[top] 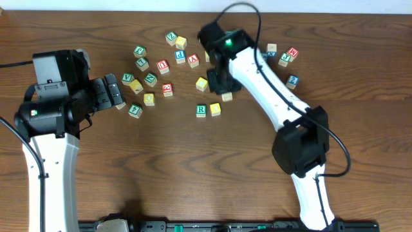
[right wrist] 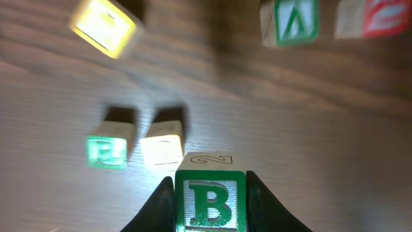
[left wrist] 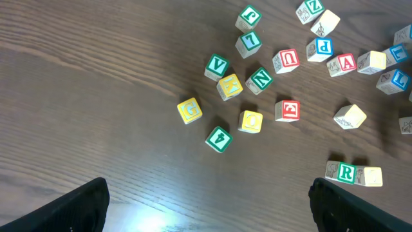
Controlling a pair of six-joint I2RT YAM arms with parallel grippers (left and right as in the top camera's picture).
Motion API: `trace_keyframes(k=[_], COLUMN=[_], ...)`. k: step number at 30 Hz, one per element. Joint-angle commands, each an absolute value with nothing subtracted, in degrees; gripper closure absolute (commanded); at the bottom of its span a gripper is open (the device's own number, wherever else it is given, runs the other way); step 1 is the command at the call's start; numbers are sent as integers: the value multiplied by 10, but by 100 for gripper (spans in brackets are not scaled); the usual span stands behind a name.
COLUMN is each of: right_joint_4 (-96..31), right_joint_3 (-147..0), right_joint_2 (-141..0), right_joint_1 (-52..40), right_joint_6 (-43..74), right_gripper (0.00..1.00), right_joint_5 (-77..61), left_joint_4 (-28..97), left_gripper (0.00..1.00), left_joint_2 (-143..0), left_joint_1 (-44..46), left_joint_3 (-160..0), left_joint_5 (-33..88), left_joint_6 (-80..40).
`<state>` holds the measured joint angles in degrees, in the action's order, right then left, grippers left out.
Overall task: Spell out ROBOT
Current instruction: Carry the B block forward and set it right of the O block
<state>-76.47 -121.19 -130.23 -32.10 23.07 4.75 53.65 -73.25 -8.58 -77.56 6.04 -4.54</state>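
The right tool [right wrist: 210, 216] was clamped on the B [right wrist: 210, 198], which sat just off the right end of the row near the worktop's [top: 161, 167] middle. That row was the R [top: 201, 110] with a yellow cube [top: 215, 109] just beside it on its right. So the third letter was in hand. Next, the B needed lowering close against the yellow cube, in line and face up, before release. The left tool [top: 114, 92] stood wide open and empty near the left edge.
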Motion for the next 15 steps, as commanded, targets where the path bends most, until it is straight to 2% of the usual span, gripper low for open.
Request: trace_keyframes(k=[1,15], right_joint_4=[-747,-623], right_joint_3=[-1169,-1064], right_joint_2=[-1307,-1307], right_joint_1=[-317,-316], right_joint_6=[244,244], right_gripper=[76,74], right_joint_5=[53,39], left_joint_4=[538,538], left_gripper=[2,2], left_joint_2=[-734,-734], left_joint_1=[-89,-89], left_joint_3=[-790,-790], left_joint_5=[57,57], left_joint_6=[-50,-50])
